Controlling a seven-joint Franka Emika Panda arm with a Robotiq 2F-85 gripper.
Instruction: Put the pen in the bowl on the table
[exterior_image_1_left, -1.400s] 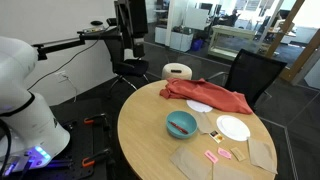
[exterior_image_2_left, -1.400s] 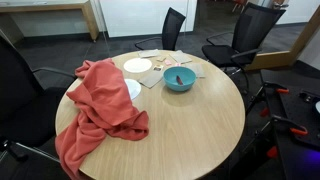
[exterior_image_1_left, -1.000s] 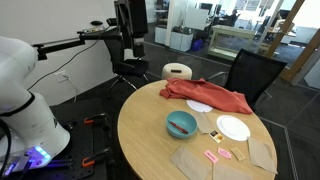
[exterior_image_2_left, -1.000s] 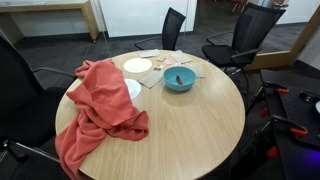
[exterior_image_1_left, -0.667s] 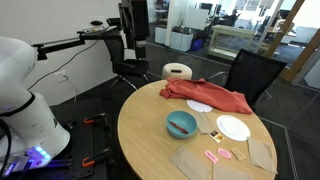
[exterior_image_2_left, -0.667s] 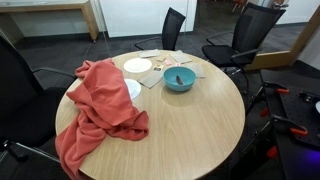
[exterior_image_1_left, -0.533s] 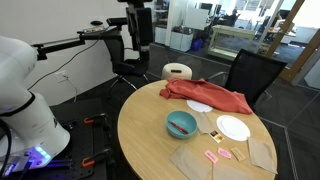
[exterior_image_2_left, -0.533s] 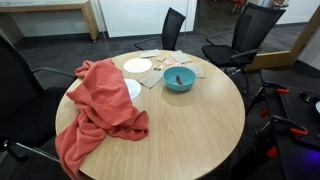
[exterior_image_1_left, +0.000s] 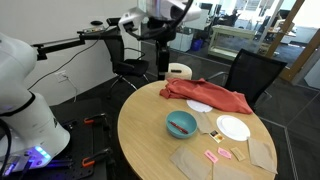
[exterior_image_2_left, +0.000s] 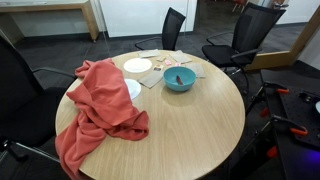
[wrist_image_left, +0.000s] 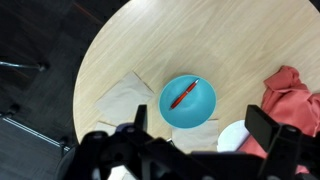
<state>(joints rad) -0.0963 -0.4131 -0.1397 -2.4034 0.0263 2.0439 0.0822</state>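
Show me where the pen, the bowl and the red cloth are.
pen (wrist_image_left: 185, 94): wrist view, middle of its barrel.
bowl (wrist_image_left: 204, 113): wrist view, bare inner wall.
red cloth (exterior_image_2_left: 100, 105): an exterior view, its bunched middle.

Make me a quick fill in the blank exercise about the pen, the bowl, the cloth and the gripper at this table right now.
1. The pen lies ____ the teal bowl.
2. The cloth draped over the edge of the table is ____ in colour.
3. The gripper hangs high above the table with its jaws ____.

Missing words: inside; red; open.
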